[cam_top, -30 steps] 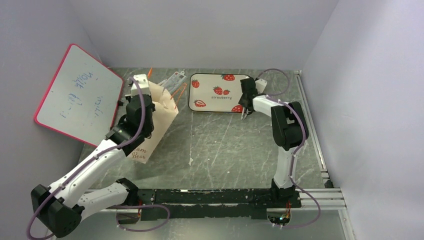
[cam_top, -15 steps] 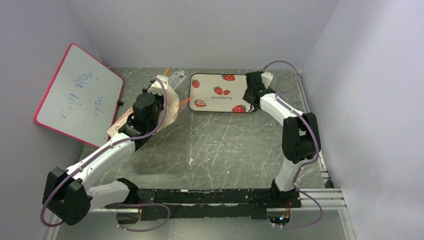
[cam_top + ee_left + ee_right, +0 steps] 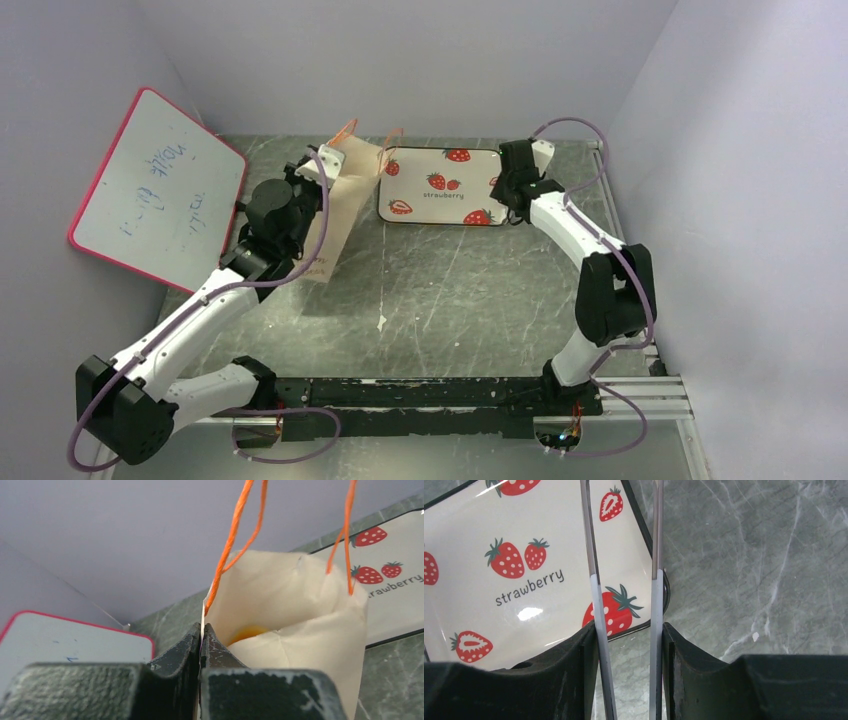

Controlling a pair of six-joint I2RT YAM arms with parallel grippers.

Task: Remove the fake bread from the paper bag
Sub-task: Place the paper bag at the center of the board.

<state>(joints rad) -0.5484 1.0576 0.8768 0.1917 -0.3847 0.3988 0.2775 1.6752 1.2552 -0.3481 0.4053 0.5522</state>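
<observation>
Progress looks to be near the start: none of the fake bread shows outside the paper bag in any view.

Nearest, the left gripper [image 3: 202, 630] has its fingers pressed together on the rim of the paper bag [image 3: 300, 610], pinching the paper just beside one orange handle [image 3: 232, 530]. The grip holds the mouth open. Down inside, a patch of golden-orange shows, which I take to be the fake bread [image 3: 246, 631]; how many pieces lie there cannot be told.

From above, the bag leans, with its mouth toward the far side and its red lettering low at the near end. Whether its base rests on the table [image 3: 450, 290] is unclear.

Farther back, just beside the bag's mouth, lies the strawberry tray [image 3: 440, 170], with no pastry on it. Over its right end hangs the right gripper [image 3: 626, 630], its fingers partly closed on a pair of thin tongs [image 3: 595, 595], one blade against each inner face. The blades stand apart with nothing between them.

Every piece remains to be reached, lifted out of the bag and set down, probably on the tray.
</observation>
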